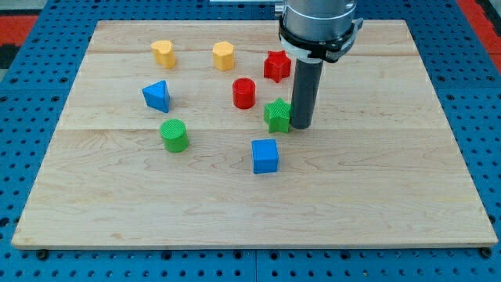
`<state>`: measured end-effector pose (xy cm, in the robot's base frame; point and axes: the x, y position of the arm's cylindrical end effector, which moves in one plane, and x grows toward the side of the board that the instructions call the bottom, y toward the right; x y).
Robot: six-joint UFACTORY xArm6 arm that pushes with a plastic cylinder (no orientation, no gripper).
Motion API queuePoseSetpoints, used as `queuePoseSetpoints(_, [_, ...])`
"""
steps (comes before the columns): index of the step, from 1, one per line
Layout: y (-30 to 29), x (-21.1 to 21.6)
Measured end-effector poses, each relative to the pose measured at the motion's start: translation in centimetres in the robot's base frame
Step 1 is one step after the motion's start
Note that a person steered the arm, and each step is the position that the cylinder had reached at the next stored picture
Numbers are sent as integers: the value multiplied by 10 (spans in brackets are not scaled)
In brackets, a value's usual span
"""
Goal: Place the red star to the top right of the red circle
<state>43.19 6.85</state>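
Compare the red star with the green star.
The red star is red and sits nearer the view's top; the green star is green and sits lower. My tip stands right beside the green star's right side, while the red star lies clear of it, farther up. Both are star-shaped and similar in size.

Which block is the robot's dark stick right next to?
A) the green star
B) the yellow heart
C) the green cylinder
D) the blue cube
A. My tip stands just to the view's right of the green star-shaped block, seemingly touching it; the blue cube-shaped block sits lower down, apart from it, and the other two lie far off toward the view's left.
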Motion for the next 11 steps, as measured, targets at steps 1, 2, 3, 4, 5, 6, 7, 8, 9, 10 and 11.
queuePoseSetpoints(1, [-15, -3])
queuePoseSetpoints(2, [-47, -12])
queuePoseSetpoints(3, [-82, -17])
queuePoseSetpoints(4, [-63, -24])
queuePoseSetpoints(5, [-56, -30])
queuePoseSetpoints(6, [-2, -38])
queuePoseSetpoints(7, [31, -41])
queuePoseSetpoints(8, [36, -66])
queuePoseSetpoints(9, [26, -114])
queuePoseSetpoints(10, [12, -143])
queuePoseSetpoints(11, [-52, -142])
